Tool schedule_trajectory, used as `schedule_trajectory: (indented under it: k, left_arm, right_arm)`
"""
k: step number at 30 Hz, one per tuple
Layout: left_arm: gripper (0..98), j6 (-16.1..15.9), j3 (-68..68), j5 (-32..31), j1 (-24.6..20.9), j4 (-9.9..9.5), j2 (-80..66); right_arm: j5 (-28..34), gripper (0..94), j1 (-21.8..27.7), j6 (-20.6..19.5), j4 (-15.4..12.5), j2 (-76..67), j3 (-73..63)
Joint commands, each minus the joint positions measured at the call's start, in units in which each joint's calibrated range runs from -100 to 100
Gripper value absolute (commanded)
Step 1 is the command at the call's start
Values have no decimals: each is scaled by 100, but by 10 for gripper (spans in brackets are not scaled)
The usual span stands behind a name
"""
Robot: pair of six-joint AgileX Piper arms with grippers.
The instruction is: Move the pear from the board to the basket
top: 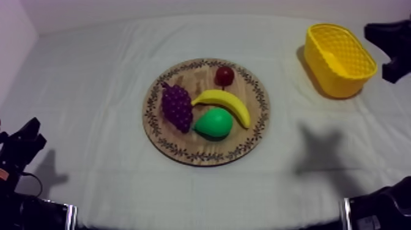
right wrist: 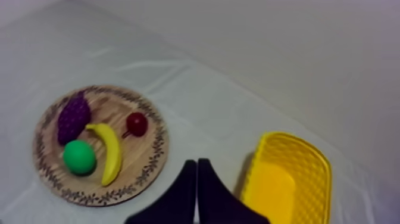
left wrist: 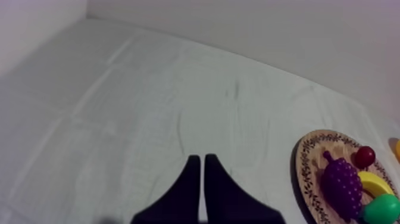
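Left gripper (left wrist: 202,159) is clenched on nothing, its two black fingers lying together as a narrow wedge over bare cloth (top: 92,92) well to the left of the wooden board (top: 207,160); it sits low on that side, a parked pose by my judgement, which leaves the board free for the other arm. On the board the fruit is gathered about the middle, clear of the patterned rim; the bunch of grapes (top: 177,107) lies on the board's left half; the pear (top: 213,123), green and lying on its side, is at the board's near middle, just beside the grapes and tucked under the inner curve of the banana (top: 223,101), which it seems to touch; that crowding suggests a grasp from above, with fingers kept off the banana. The small red fruit (top: 224,76) sits toward the board's far edge, beyond the banana and apart from the pear. The yellow basket (top: 327,76) stands well to the right of the board and farther back, mouth up, with nothing showing inside it, so it is ready to take the pear; the pear has not yet been lifted. The right gripper (right wrist: 197,162) hangs to the right of the board, close by the basket, likewise clamped on nothing. By count: two grippers; one board; one basket; four fruits, one of each kind.
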Motion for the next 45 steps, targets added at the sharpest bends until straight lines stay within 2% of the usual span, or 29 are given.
schedule_trajectory:
  k: [1, 6, 12, 21, 24, 30, 34, 38, 45]
  left_arm:
    - [1, 0, -5, 1, 0, -1, -2]
    - [1, 0, -5, 1, 0, -1, -2]
    - [1, 0, -5, 1, 0, -1, -2]
    - [1, 0, -5, 1, 0, -1, -2]
    - [1, 0, -5, 1, 0, -1, -2]
    - [1, 0, -5, 1, 0, -1, -2]
    - [1, 0, -5, 1, 0, -1, -2]
    - [1, 0, -5, 1, 0, -1, -2]
    - [1, 0, -5, 1, 0, -1, -2]
  right_arm:
    - [302, 2, -204, 404, -76, 804, -376]
    - [758, 2, -696, 757, -13, 1713, -696]
    - [979, 4, -1278, 927, 177, 2596, -876]
    - [535, 37, -1717, 1008, 151, 3567, -1122]
    - [370, 131, -1750, 988, 142, 3842, -1211]
    - [43, 520, -1712, 1031, 55, 4394, -1317]
    - [35, 687, -1761, 1035, 131, 4755, -1501]
    - [18, 743, -1838, 1017, 185, 5090, -1672]
    - [-223, 747, -1997, 1037, 217, 5664, -1749]
